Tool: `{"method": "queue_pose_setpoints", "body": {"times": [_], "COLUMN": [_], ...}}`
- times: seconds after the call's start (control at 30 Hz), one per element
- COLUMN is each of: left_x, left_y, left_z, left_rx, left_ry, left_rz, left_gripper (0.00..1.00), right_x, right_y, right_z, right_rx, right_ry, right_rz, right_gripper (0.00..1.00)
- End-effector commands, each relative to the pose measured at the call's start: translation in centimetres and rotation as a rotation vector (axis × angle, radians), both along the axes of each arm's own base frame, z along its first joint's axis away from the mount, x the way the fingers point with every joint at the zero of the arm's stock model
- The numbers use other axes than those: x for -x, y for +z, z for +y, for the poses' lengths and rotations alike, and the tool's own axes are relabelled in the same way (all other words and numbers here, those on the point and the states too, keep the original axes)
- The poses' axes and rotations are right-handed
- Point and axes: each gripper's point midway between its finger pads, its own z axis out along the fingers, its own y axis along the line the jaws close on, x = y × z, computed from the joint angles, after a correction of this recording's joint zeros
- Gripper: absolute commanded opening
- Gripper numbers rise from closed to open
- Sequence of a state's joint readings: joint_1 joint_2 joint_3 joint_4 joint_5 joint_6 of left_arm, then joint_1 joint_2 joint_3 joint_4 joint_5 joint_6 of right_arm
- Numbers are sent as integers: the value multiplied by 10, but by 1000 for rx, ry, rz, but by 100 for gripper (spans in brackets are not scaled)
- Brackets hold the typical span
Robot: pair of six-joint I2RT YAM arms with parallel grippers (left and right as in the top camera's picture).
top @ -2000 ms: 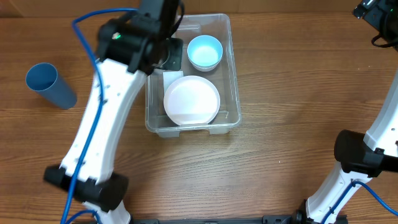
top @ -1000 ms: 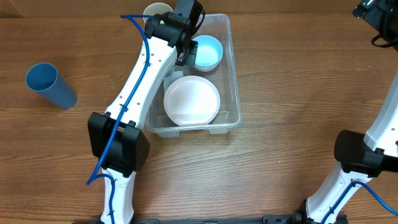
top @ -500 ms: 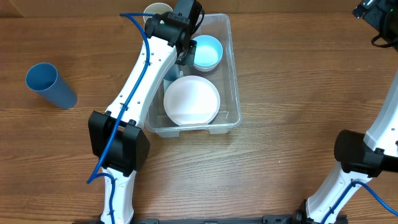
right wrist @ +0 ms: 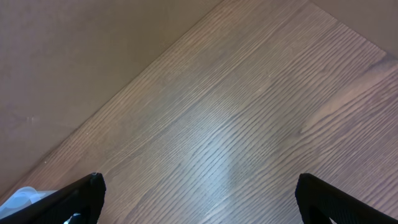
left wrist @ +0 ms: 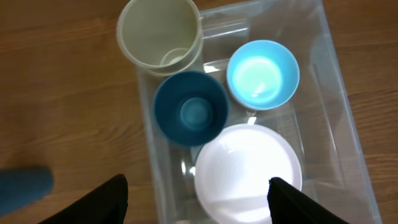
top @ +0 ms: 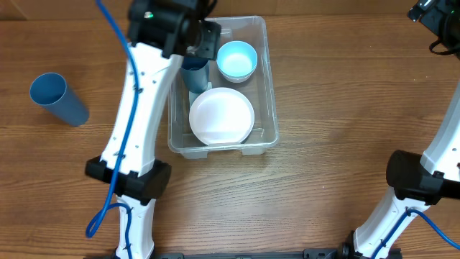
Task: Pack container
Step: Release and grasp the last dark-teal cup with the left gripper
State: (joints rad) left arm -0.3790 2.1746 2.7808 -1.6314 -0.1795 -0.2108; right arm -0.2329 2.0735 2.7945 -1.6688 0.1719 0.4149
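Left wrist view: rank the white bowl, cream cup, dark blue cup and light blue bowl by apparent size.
1. white bowl
2. cream cup, though its rim may sit nearer the camera
3. dark blue cup and light blue bowl: look alike, not ranked.

The left arm [top: 135,108] reached from its base toward the table's far side, blue cable [top: 115,32] looping above it, the left gripper [left wrist: 198,190] facing down, fingers spread wide. The right arm [top: 444,144] stood raised, the right gripper [right wrist: 200,190] likewise parted.
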Motion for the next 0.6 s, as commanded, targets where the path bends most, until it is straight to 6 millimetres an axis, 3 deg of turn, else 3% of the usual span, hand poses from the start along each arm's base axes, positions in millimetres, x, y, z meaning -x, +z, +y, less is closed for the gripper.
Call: {"method": "queue_pose_setpoints", "body": {"times": [0.0, 0.13, 0.23, 0.4, 0.57], "left_x": [12, 4, 8, 11, 9], "left_y": [36, 30, 2, -47, -95], "left_z": [53, 127, 196, 277, 313], "left_rx": [-35, 75, 79, 6, 22], "left_ry": [141, 342, 529, 737, 809], "left_rz": [-77, -39, 50, 137, 190], "left_gripper": [74, 78, 81, 87, 89], "right_x": [0, 0, 0, 0, 0], "right_y": [3, 3, 3, 3, 3], "right_z": [-1, -1, -1, -1, -1], "right_rx": [5, 5, 5, 5, 5], "right_ry": [-7, -7, -7, -7, -7], "right_rz": [-10, -10, -10, -10, -10], "right_gripper": [100, 100, 100, 100, 100]}}
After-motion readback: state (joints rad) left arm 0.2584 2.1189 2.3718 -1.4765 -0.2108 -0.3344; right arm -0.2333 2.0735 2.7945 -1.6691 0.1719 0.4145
